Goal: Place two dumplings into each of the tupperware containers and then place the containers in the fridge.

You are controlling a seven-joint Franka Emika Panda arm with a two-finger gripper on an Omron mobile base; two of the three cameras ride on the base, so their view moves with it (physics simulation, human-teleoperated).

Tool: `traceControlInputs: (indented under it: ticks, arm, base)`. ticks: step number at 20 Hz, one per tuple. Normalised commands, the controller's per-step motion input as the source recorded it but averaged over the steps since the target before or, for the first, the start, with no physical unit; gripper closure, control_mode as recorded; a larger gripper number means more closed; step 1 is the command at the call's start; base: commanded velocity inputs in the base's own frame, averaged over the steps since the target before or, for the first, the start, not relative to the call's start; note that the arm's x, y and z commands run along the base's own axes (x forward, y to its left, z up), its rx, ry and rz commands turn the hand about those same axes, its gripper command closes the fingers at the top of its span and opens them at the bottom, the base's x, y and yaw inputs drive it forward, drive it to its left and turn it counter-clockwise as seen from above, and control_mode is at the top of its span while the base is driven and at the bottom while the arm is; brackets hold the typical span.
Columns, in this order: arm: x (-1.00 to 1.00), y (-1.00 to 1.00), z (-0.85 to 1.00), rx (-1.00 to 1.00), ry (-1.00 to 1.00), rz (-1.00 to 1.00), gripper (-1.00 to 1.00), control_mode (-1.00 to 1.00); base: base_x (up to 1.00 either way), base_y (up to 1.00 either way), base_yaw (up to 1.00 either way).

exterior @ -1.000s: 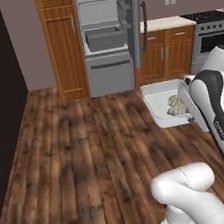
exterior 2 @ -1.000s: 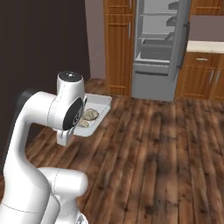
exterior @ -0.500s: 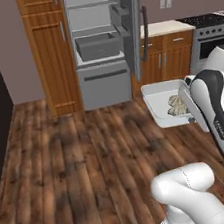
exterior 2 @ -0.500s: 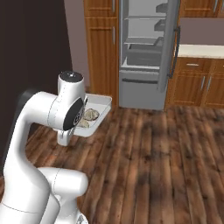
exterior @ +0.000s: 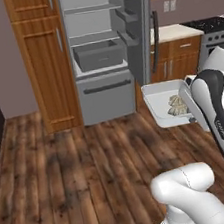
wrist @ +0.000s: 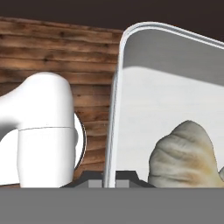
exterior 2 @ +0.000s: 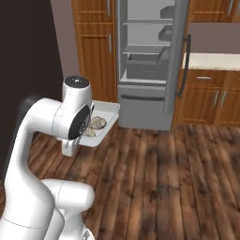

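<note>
The pincer (wrist: 110,177) is closed almost completely, its two dark finger tips pinching the thin rim of a tupperware container (wrist: 175,100) between them. In the hand view the tips sit on either side of the container's near wall, and a pleated beige dumpling (wrist: 183,157) lies on the tray floor just beside that wall.

From the left base view the container (exterior: 158,100) is carried level in the air above the wooden floor (exterior: 68,180), held at its right end, where the arm's wrist covers the grip. Two dumplings (exterior: 176,106) lie close together inside it, near the held end. The right base view shows the same tray (exterior 2: 107,115) sticking out from behind the white wrist, with the dumplings (exterior 2: 96,123) against the side nearest the arm.

The fridge (exterior: 101,55) stands ahead with its door (exterior: 140,29) swung open, showing a light grey interior, shelves and a grey drawer (exterior: 98,53). The container is apart from the fridge, in front of its lower right corner and short of the opening. Wooden cabinets (exterior: 43,58) flank the fridge, and a pale worktop (exterior 2: 211,61) runs to its right.
</note>
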Motion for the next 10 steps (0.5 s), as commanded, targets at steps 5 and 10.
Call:
traceControlInputs:
  ticks: [5,10]
  arm:
    - [0.0,0.0,0.0,0.0,0.0,0.0,1.0,1.0]
    - [0.0,0.0,0.0,0.0,0.0,0.0,1.0,1.0]
  base:
    - [1.0,0.26,0.0]
    - [1.0,0.41,0.0]
